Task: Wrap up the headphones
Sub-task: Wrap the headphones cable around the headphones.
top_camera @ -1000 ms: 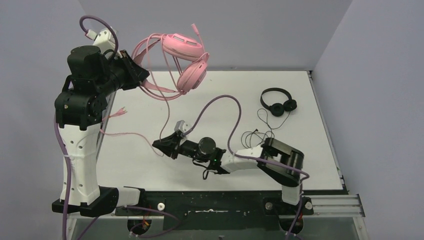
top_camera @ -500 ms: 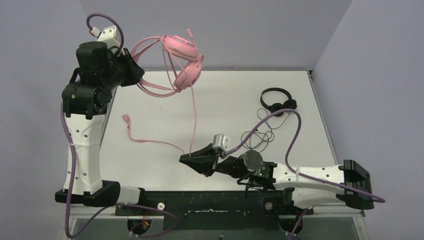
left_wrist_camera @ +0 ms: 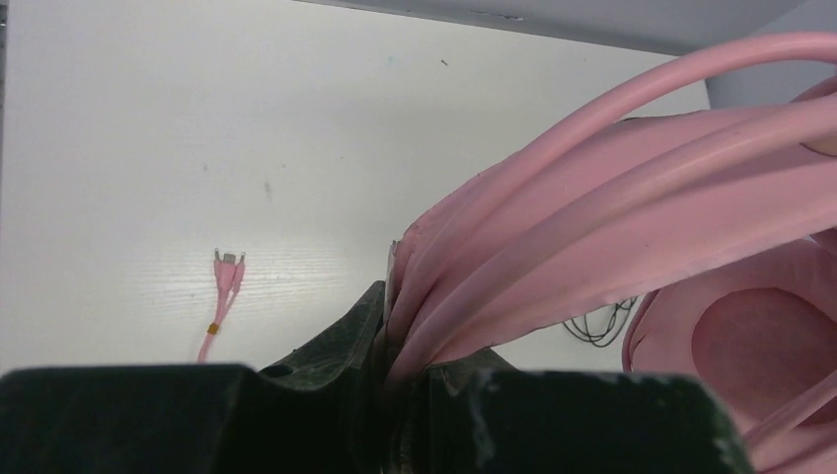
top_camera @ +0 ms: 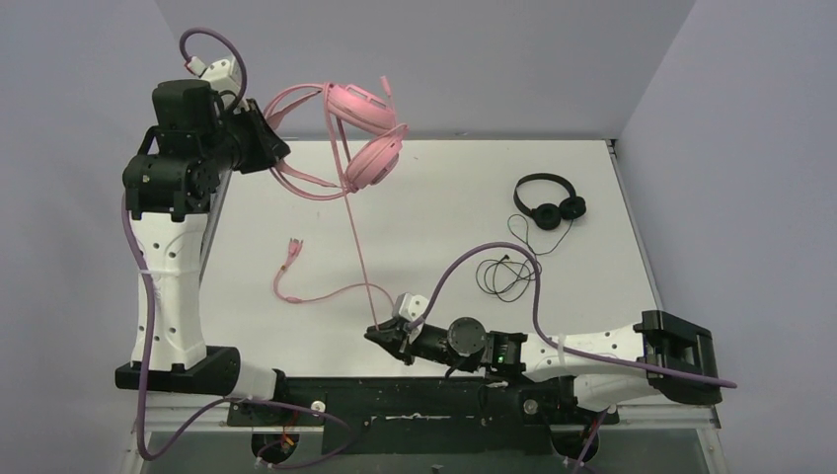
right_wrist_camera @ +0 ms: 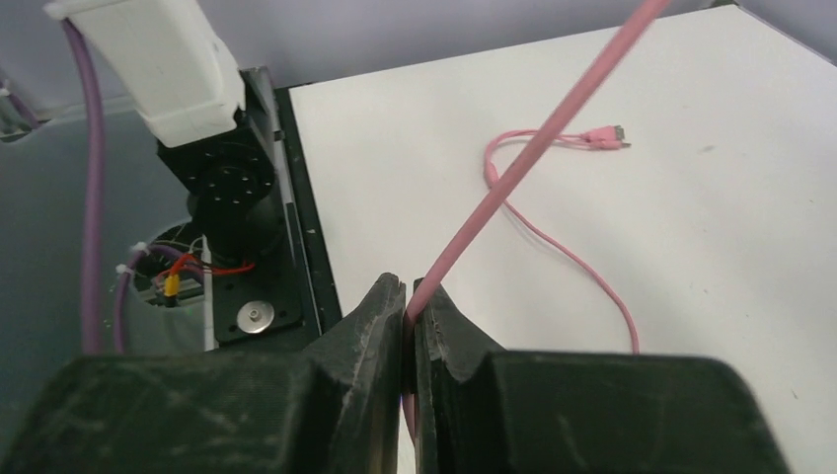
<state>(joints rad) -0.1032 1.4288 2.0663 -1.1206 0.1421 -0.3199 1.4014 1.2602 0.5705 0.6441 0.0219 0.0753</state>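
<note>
Pink headphones (top_camera: 365, 128) are hanging in the air above the far left of the table (top_camera: 444, 188), where the left gripper (top_camera: 265, 138) is clamping its jaws on the headband together with several loops of pink cable (top_camera: 357, 247) already gathered there. The wrist view is showing the strands bunched tight between the jaws. From the earcups the cable is running down in a taut line to the right gripper (top_camera: 380, 334), which is pinching it shut-jawed near the front edge. Beyond that pinch the tail is lying slack across the table, curling left to the plug (top_camera: 292, 252). Wrapping appears to be partway along, with one more turn being drawn out. The next move is likely calling for the right arm to carry its pinched length up and around the headset while feeding in the slack. That loose tail could be dragging or snagging as it rises. Black headphones (top_camera: 548, 202) are waiting untouched at the far right, well apart, their thin black cable (top_camera: 503, 276) lying in loose loops near the right arm
</note>
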